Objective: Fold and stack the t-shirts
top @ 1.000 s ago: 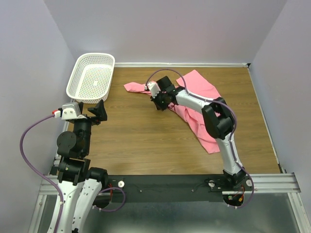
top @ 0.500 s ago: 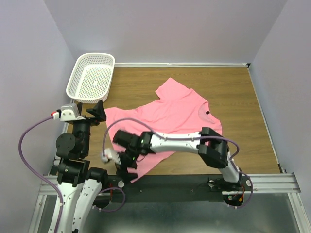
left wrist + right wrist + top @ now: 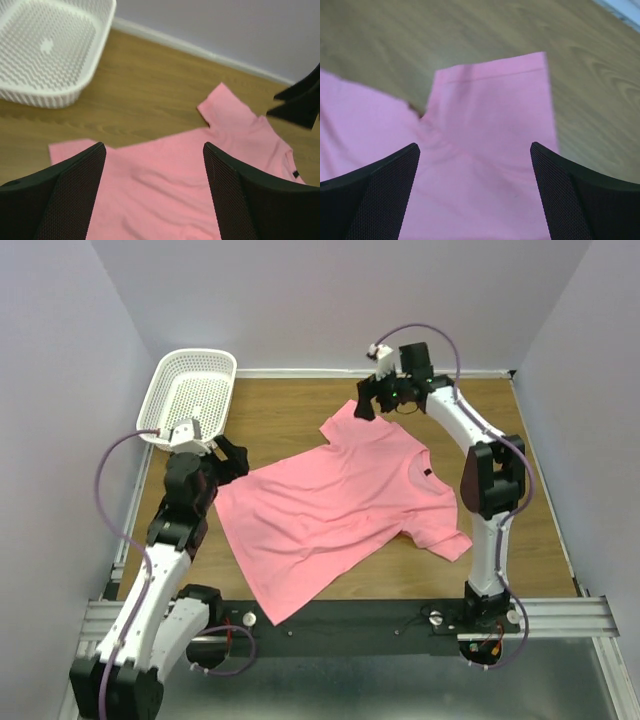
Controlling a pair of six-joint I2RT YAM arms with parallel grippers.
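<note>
unfurled since a second ago, the plain pink cloth t-shirt (image 3: 340, 505) lies flat mid-frame; right gripper (image 3: 366, 403), jaws spread, above its top sleeve; left gripper (image 3: 234, 458), likewise spread, between its left corner and the white plastic mesh basket (image 3: 160, 405).

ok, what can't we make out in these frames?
- Top view: dark tag at the t-shirt collar, too small to read.
- Left wrist: shirt's lower part cut off by the bottom edge and the left jaws; basket cut by the top and left edges.
- Right wrist: only one sleeve and shoulder shows; the rest is out of frame or behind the right jaws.
</note>
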